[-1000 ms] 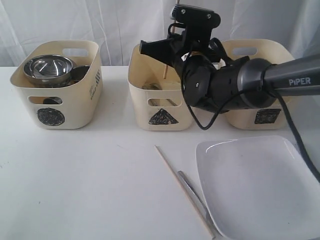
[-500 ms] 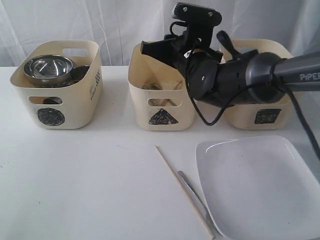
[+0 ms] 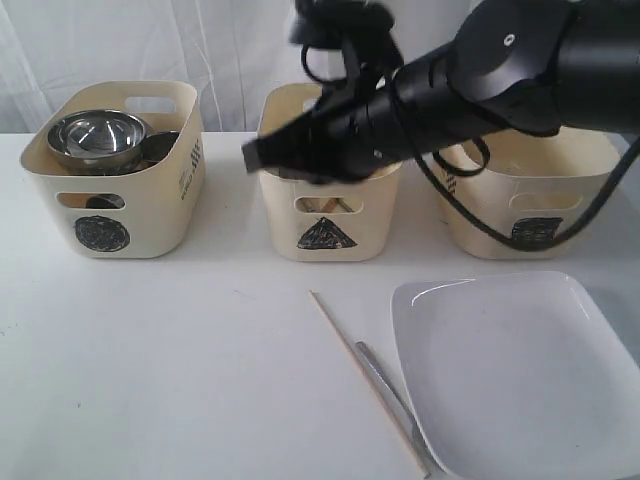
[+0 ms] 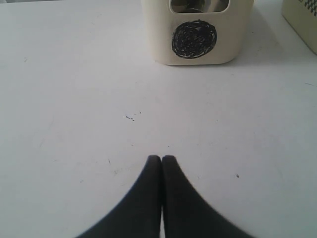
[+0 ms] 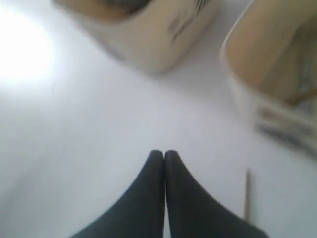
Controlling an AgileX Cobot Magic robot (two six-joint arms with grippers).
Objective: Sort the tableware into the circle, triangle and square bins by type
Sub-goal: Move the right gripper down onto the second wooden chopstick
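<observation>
My right gripper (image 3: pixel 250 157) is shut and empty, held in the air between the circle bin (image 3: pixel 110 190) and the triangle bin (image 3: pixel 325 225), with its arm crossing the triangle bin's top. In the right wrist view the gripper (image 5: pixel 164 152) hangs over bare table, with the circle bin (image 5: pixel 148 34), the triangle bin (image 5: pixel 267 64) and a chopstick (image 5: pixel 246 193) around it. On the table lie a wooden chopstick (image 3: pixel 365 380), a steel utensil (image 3: pixel 385 392) partly under the white plate (image 3: pixel 520 370). A steel bowl (image 3: pixel 97 138) sits in the circle bin. My left gripper (image 4: pixel 161 157) is shut and empty, well above the table facing the circle bin (image 4: pixel 198 34).
The square bin (image 3: pixel 530 215) stands at the back right, partly behind the right arm. A white curtain hangs behind the bins. A corner of another bin (image 4: pixel 302 20) shows in the left wrist view.
The chopstick that stood upright in the right gripper over the triangle bin is gone from it. The right arm has swung left and forward, and its jaws have shut.
</observation>
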